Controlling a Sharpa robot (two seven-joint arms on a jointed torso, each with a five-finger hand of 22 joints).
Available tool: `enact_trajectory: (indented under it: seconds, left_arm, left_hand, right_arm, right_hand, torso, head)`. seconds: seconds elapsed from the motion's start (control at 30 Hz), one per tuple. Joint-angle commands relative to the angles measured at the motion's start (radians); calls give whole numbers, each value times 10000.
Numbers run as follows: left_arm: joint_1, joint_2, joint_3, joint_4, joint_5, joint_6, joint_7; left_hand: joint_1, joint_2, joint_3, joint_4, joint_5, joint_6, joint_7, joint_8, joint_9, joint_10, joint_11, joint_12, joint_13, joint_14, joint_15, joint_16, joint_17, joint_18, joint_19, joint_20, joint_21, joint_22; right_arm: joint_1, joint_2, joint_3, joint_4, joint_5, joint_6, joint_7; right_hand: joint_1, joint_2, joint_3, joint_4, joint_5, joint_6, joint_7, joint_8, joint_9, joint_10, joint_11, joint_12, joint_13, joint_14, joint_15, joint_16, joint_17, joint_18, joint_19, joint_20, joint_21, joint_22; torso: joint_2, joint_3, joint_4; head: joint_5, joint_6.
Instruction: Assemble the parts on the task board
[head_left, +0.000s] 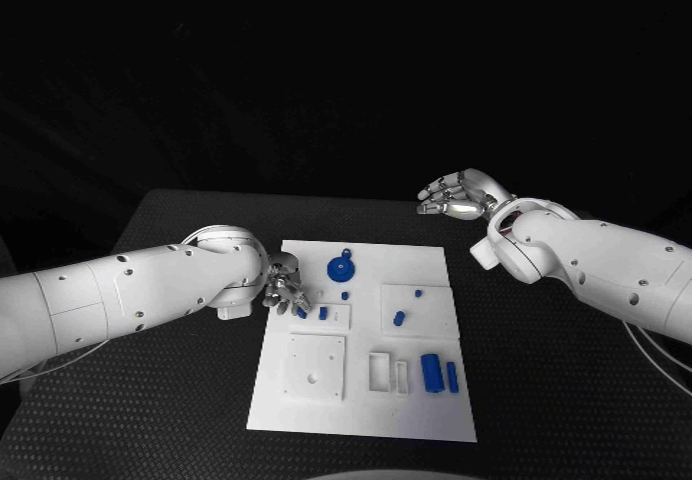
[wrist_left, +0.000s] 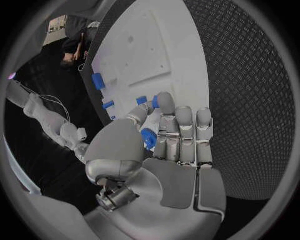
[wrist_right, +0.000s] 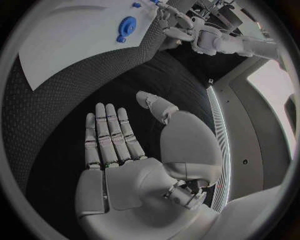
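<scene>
Head view: the black table (head_left: 173, 400) is topped by the white task board (head_left: 368, 400). A small blue part (wrist_left: 149, 137) is pinched by the left hand (head_left: 284, 290) at the board's left edge. The right hand (head_left: 459, 195) is held empty, fingers spread, beyond the board.

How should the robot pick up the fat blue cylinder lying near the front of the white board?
Probably from straight above, fingers pinching its two long curved sides. The blue cylinder lies flat on the task board, with a thinner blue pin close on one side and a white frame on the other, so little room is left beside it.
</scene>
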Motion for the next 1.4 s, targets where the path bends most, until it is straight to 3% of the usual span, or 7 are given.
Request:
enact_trajectory:
  seconds: [0.03,0.53,1.07,1.4]
  left_arm:
    - [-5,21,-5,10,60,48,51]
    - [-39,62,-142,-43,74,33,26]
    - [-150,237,-153,-100,142,-98,21]
    - [-153,278,-168,-107,203,156,-45]
  left_hand:
    - [70,0,1763,-1810,44,73,-20,40,11,44,-30,42,17,56,-151,47,13,-78,29,-1687,35,11]
    - [67,2,1766,-1807,45,77,-20,31,16,45,-32,43,18,59,-152,47,12,-75,35,-1686,36,10]
    - [34,29,1761,-1785,20,75,-19,11,21,49,-36,43,18,77,-165,49,10,-68,66,-1687,44,7]
    - [-1,-9,1786,-1764,-347,28,3,-125,-47,82,-20,41,12,115,-202,47,5,-43,129,-1701,35,-16]
  right_arm:
    - [-5,5,2,11,7,92,121]
    - [-5,2,2,5,7,101,121]
    - [-11,10,2,6,-17,112,121]
    - [-11,-14,2,22,-8,107,118]
  right_hand:
    - [-41,20,-39,-6,37,-64,110,59,-10,72,-6,-41,-7,12,60,-36,-17,-152,4,-17,-58,16]
    - [-44,21,-42,-7,38,-63,110,61,-13,79,-8,-53,-7,13,60,-36,-23,-153,11,-17,-74,28]
    - [-50,25,-45,-4,40,-63,110,62,-17,86,-8,-64,-7,14,60,-36,-30,-153,19,-18,-90,40]
    - [-53,27,-47,-3,41,-62,109,63,-18,90,-9,-70,-7,15,59,-36,-33,-154,23,-19,-100,47]
  torso:
    - [0,2,3]
    - [5,0,-10]
    - [-6,3,-7]
    - [4,13,-6]
  head:
    - [6,-7]
    - [-10,-38]
    - [-8,-49]
    - [-7,-41]
